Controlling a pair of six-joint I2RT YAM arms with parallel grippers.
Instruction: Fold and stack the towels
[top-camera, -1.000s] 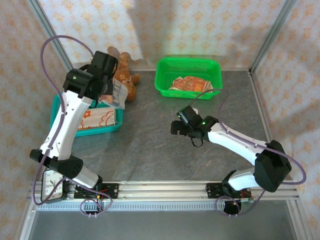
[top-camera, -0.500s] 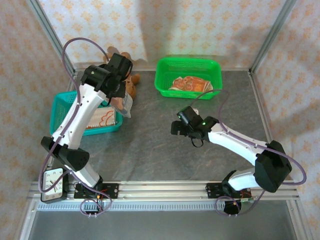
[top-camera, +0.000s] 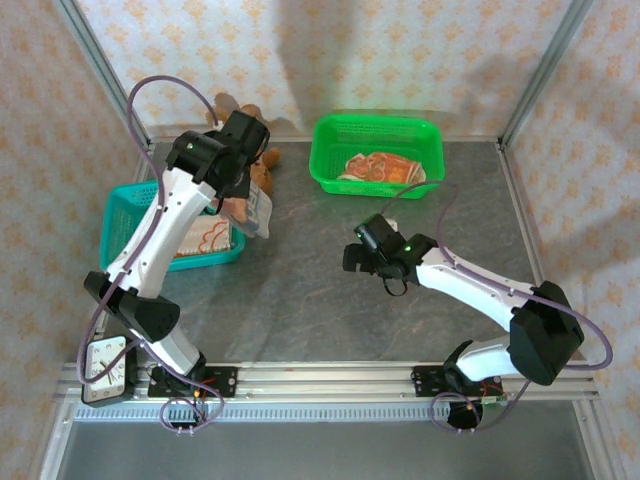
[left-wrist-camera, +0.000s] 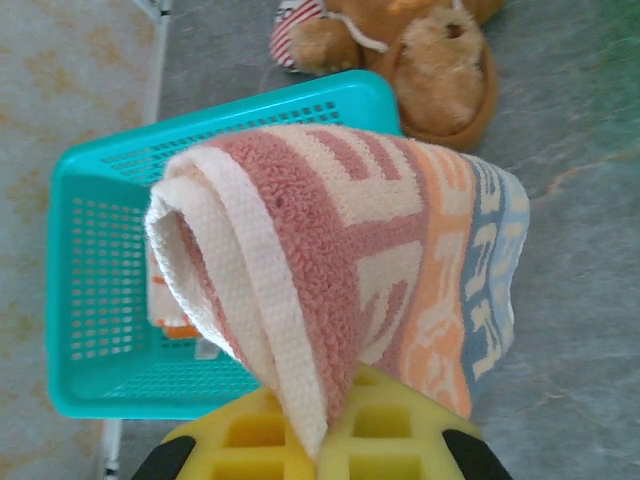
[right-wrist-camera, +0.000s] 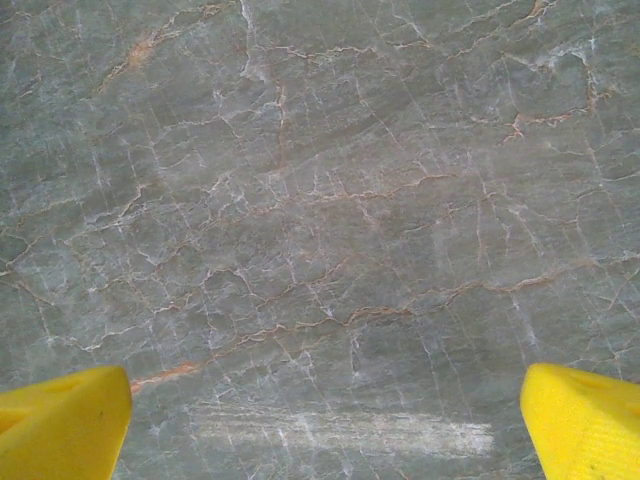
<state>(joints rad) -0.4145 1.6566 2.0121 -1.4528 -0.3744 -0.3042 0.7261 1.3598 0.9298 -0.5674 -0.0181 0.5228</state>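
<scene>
A striped towel (left-wrist-camera: 380, 250) is clamped between the closed fingers of the left gripper (left-wrist-camera: 330, 432) and hangs in a loose roll just past them. Beneath and to the left of it a teal basket (left-wrist-camera: 85, 300) is seen with another towel (top-camera: 200, 238) lying inside, and farther out, past the basket's corner, a teddy bear (left-wrist-camera: 430, 60) is seen lying on the table (left-wrist-camera: 590, 300). The right gripper (right-wrist-camera: 322, 425) is spread wide with nothing between its fingers (right-wrist-camera: 60, 420), only bare table being seen under it, and well beyond it a green basket (top-camera: 328, 165) with a folded towel (top-camera: 380, 168) inside is seen.
</scene>
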